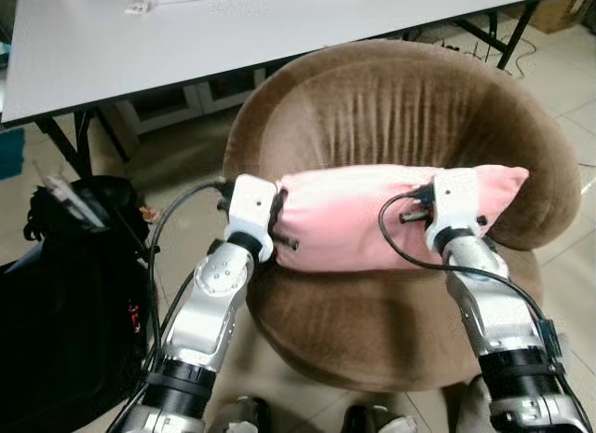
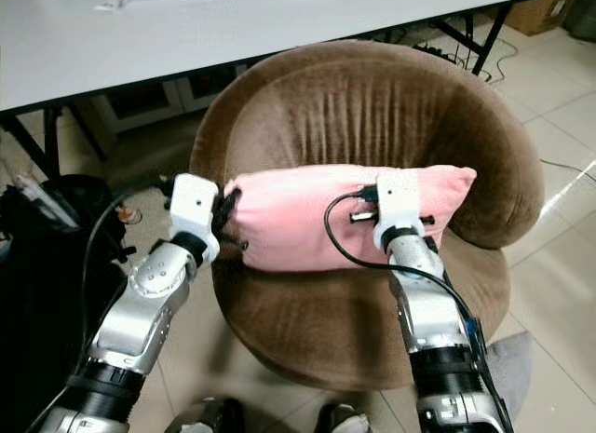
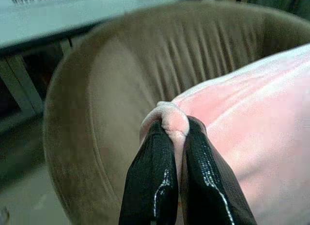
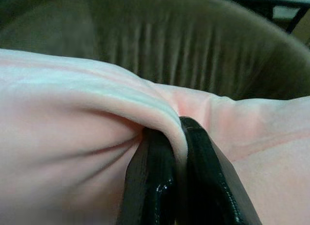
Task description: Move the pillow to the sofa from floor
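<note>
A pink pillow [image 1: 358, 219] is held lengthwise over the seat of a round brown sofa chair [image 1: 400, 107]. My left gripper [image 3: 175, 138] is shut on the pillow's left corner, a fold of pink cloth pinched between its black fingers [image 3: 152, 181]. My right gripper [image 4: 178, 133] is shut on a ridge of the pillow [image 4: 72, 138] near its right end. In the eye views the white wrists [image 1: 251, 214] [image 1: 454, 205] sit at either end of the pillow [image 2: 307, 214], hiding the fingertips.
A grey table [image 1: 186, 33] stands just behind the chair, with black legs [image 1: 70, 140] below. A black bag [image 1: 65, 293] lies on the floor at the left. Tiled floor [image 1: 568, 256] runs along the right. My feet [image 1: 372, 419] stand close to the chair's front.
</note>
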